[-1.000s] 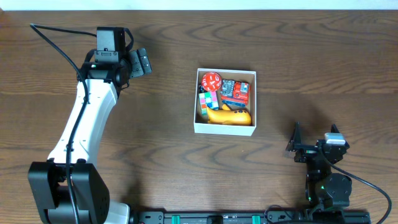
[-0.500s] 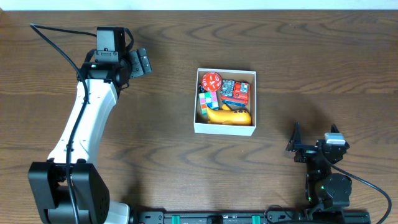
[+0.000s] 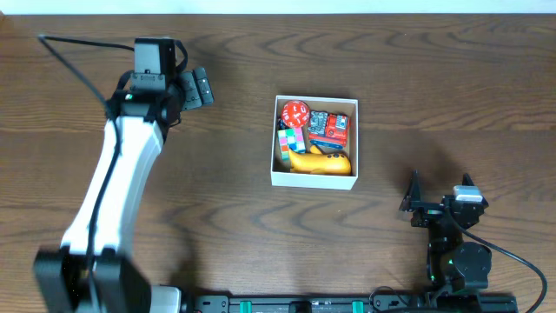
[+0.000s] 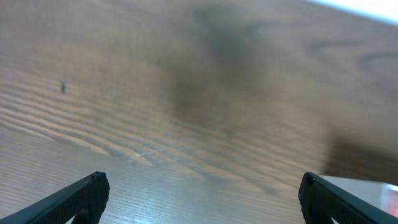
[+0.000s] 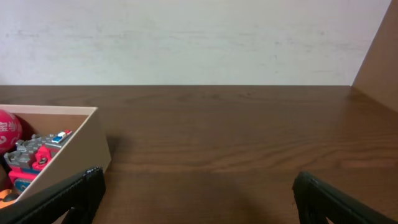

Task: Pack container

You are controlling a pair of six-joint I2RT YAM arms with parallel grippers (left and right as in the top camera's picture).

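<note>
Container (image 3: 314, 180) sits mid-surface (image 3: 434, 104), holding red ball (image 3: 294, 111), yellow toy (image 3: 323, 162) and other toys; left pincer (image 3: 198, 87) well apart to its left, fingers spread wide; right pincer (image 5: 198, 186) low beside container's right, likewise spread wide.

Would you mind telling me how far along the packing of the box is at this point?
Looks done: a red ball, a colourful cube, a red and grey toy and a yellow toy lie inside the box, and no toy shows outside it. In hand: nothing; the left gripper and right gripper are open and empty, away from the box. Left: apparently nothing to pack.
</note>
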